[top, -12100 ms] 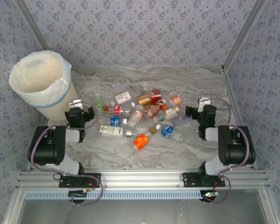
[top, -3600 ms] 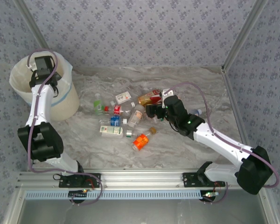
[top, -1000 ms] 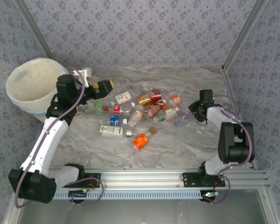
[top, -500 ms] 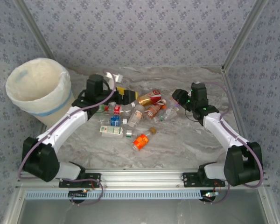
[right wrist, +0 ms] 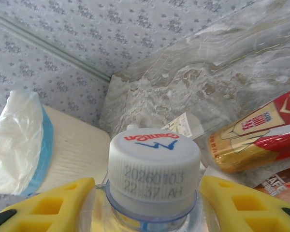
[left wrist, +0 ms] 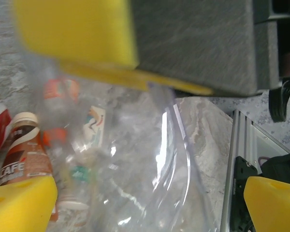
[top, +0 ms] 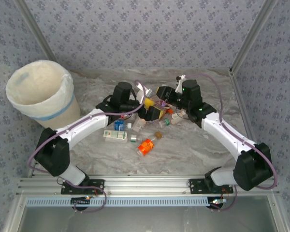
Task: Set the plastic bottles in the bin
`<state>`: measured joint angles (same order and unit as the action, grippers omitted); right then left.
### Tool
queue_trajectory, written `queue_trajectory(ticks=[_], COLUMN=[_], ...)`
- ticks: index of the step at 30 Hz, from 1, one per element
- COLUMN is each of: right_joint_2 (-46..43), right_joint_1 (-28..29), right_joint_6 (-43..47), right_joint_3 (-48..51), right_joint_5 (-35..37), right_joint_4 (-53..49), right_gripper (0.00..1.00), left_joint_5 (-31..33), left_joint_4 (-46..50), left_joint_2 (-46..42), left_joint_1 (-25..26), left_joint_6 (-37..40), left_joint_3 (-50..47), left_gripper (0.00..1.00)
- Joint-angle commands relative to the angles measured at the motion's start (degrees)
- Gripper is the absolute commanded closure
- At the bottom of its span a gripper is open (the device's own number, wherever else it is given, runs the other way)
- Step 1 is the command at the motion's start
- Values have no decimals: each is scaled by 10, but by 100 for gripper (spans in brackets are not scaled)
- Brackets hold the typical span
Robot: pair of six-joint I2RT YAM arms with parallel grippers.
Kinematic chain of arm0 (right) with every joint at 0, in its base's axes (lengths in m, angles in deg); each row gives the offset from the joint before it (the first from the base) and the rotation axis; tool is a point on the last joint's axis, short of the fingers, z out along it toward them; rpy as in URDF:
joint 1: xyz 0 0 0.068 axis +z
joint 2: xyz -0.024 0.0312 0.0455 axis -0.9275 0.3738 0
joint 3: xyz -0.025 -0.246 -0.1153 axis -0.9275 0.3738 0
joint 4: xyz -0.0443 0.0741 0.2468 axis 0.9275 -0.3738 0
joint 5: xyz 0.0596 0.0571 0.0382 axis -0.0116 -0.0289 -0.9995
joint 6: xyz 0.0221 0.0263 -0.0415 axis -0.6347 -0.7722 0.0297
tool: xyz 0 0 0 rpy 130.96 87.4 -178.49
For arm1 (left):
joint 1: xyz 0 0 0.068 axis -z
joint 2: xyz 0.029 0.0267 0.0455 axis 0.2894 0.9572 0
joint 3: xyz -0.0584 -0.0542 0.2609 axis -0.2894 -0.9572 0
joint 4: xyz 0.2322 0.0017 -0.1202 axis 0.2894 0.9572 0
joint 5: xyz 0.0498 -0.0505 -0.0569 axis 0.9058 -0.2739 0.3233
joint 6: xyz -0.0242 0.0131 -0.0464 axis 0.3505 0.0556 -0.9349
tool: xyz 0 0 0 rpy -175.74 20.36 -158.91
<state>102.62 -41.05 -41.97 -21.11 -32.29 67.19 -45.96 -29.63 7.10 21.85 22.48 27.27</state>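
Plastic bottles, top view: scattered mid-frame on the marbled surface, an orange-labelled one lowest in the pile.
Bin, top view: upper left, well apart from the pile, on the left arm's side.
Arms, top view: the left gripper and right gripper meet nose to nose above the pile. This is probably a hand-over, since the bin is on the left arm's side.
Left gripper, left wrist view: yellow fingers in the lower corners, spread wide and gripping nothing. A clear bottle sits in the gap; whether it touches them cannot be told.
Neighbours, left wrist view: the right gripper's grey-and-yellow body runs across the top, and a brown "CAFE" bottle lies at the left edge.
Right gripper, right wrist view: yellow fingers clamped on the clear bottle's sides just below its white cap, the cap toward the lens.
Backdrop, right wrist view: the bin is at the left edge, and a red-and-gold bottle lies on the surface at right.
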Motion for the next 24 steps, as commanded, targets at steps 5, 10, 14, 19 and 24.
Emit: queue_trajectory(ticks=[5,10,14,19,24], right_joint_2=[0,-2,-2,-12,-29], right_joint_1=[11,13,17,16,15], right_joint_6=[3,2,2,11,38], right_joint_3=[-25,-30,-33,-39,-52], right_joint_5=[-6,-5,-9,4,12], right_joint_4=[25,27,31,9,-24], right_gripper=[60,59,55,40,26], left_joint_5=[-36,-29,-14,10,50], left_joint_4=[-36,-30,-20,-19,-21], left_joint_2=[22,22,19,8,-3], left_joint_1=[2,2,3,3,3], left_joint_6=[3,3,8,13,18], left_joint_3=[23,24,25,17,6], left_gripper=[12,33,46,54,64])
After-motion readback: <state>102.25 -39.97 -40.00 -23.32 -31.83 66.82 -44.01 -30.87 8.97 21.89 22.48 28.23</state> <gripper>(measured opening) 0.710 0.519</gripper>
